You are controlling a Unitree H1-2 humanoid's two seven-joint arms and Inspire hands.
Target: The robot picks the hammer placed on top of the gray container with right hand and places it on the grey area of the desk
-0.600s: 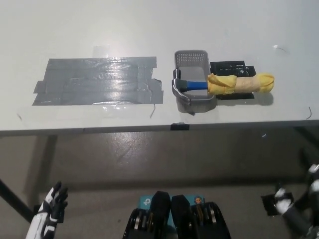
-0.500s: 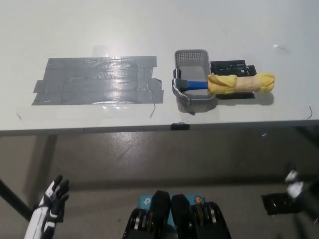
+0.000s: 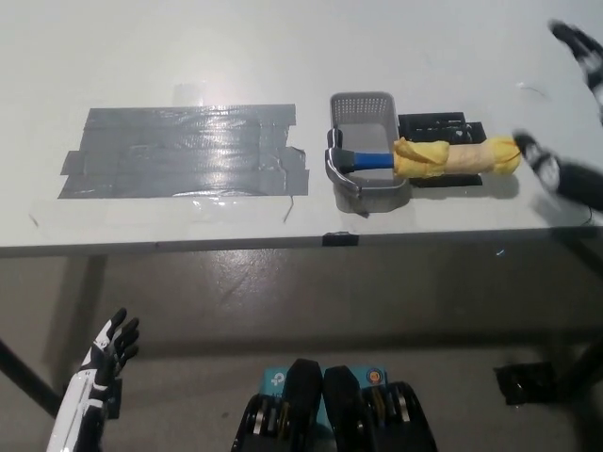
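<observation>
A hammer (image 3: pixel 429 158) lies across the grey container (image 3: pixel 366 151) on the white desk (image 3: pixel 283 47). Its metal head (image 3: pixel 337 168) sits over the container's left rim, with a blue neck and a yellow-wrapped handle reaching right over a black block (image 3: pixel 441 127). The grey area (image 3: pixel 184 153) is a patch of grey tape left of the container. My black right hand (image 3: pixel 570 122) is at the right edge, above the desk just right of the handle's end, fingers spread, open and empty. My white left hand (image 3: pixel 105 356) rests low at the lower left, below the desk, open.
The desk's front edge (image 3: pixel 283 245) runs across the middle of the view, with floor below it. A small black tag (image 3: pixel 340 239) sits on that edge under the container. A black object (image 3: pixel 528 381) lies on the floor at the lower right.
My right hand has risen from the lower right, below the desk, to the right edge beside the hammer's handle. The left hand has shifted slightly. The hammer has not moved.
</observation>
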